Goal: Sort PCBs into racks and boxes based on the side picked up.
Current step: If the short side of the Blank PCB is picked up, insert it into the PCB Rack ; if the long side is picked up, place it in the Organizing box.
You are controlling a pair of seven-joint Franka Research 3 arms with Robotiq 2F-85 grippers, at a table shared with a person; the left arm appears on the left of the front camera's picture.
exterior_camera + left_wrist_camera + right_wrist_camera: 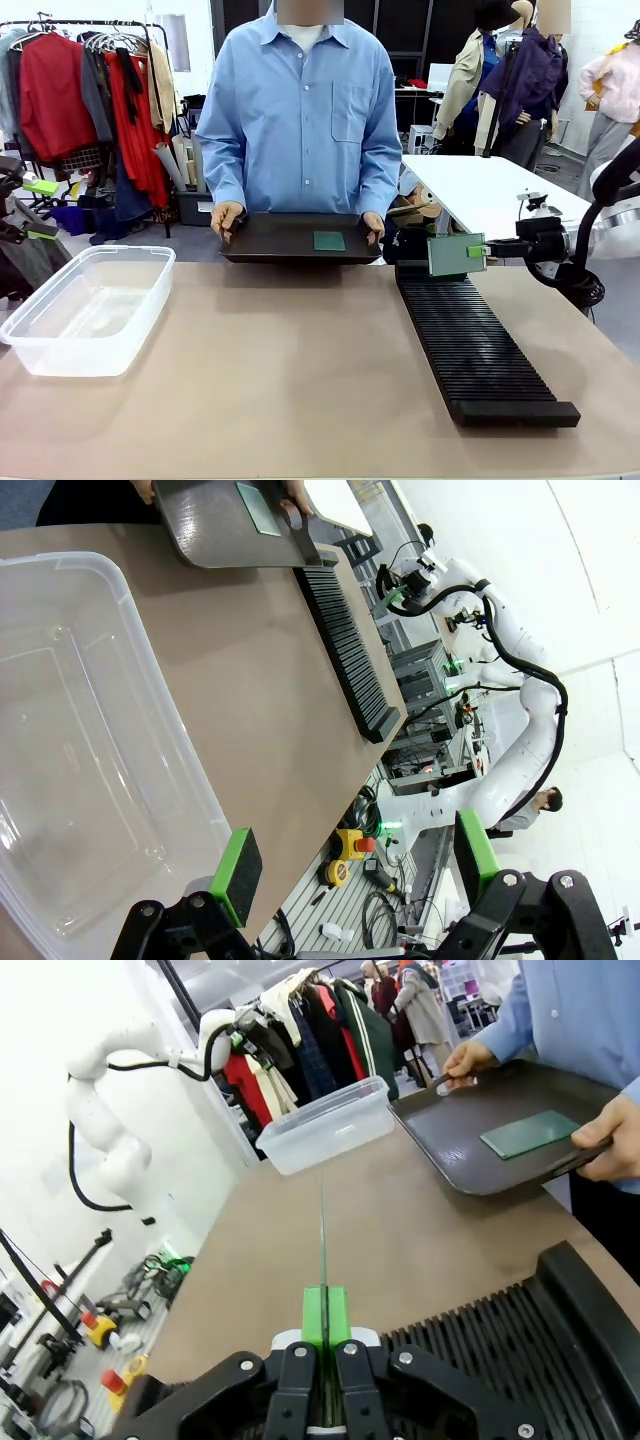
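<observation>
White right arm (462, 575), black cables (563, 710), black hand (325, 1312) with green pads (313, 1316).

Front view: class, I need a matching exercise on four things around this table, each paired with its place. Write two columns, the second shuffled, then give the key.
Things
1. clear tub
2. black rack
3. flat PCB
4. upright PCB

Places
A. lying in the tray that the person holds
B. clamped in the fingers of the right gripper, over the rack's far end
C. on the table, left side
D. on the table, right side, running far to near

Pairs: 1-C, 2-D, 3-A, 4-B
</observation>
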